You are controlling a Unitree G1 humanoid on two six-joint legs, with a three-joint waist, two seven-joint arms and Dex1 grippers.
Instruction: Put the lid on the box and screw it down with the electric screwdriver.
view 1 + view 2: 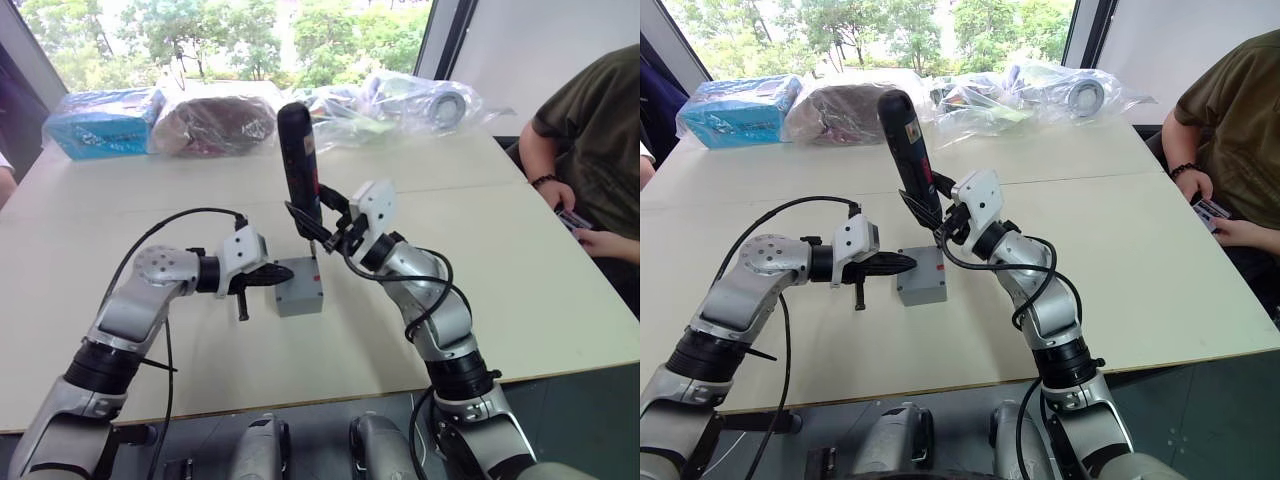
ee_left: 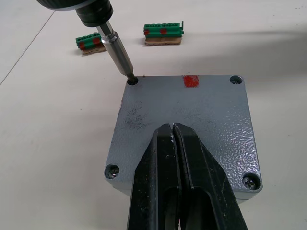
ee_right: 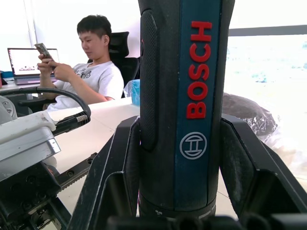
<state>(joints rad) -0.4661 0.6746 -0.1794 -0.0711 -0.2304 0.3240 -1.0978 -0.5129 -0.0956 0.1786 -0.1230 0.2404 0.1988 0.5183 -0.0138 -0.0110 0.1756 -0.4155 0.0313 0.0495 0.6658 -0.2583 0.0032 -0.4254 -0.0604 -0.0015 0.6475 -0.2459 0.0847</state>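
Observation:
The grey lid, with a red mark near one edge, sits on the grey box in the middle of the table. Screws show in three of its corners. My left gripper is shut with nothing in it, and its black fingertips lie over the lid's top. My right gripper is shut on the black electric screwdriver, which it holds nearly upright. The metal bit slants down, and its tip is in the fourth corner hole.
Two green-and-red blocks lie on the table just beyond the box. Plastic-wrapped items line the far edge, among them a blue package. A seated person holds a phone at the right side. Another person sits farther off.

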